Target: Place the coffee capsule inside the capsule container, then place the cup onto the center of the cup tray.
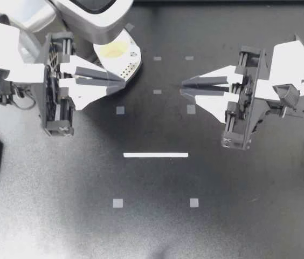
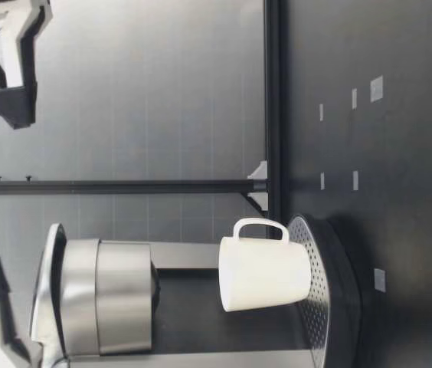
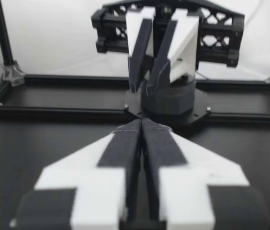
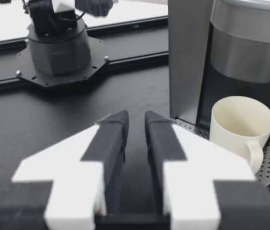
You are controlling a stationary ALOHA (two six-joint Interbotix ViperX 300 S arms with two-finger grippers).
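The cream ceramic cup stands upright on the round perforated metal cup tray, under the overhanging head of the silver-and-black coffee machine. Its handle is turned toward my right arm's side. That spot would put it beneath the spout to catch a pour, so I judge the cup step done, though how well centred it is can't be told. No coffee capsule shows in any view. It may already be in the machine's container, which is hidden.

My left end effector hangs high above the tray's level with its fingers pressed together, pinching nothing. My right end effector faces it, well apart from the cup, its fingers drawn together but for a thin slit, also empty. Both look parked clear of the cup.

The matte black tabletop carries a white tape strip and small grey square markers. A black frame rail and a plain grey wall stand behind
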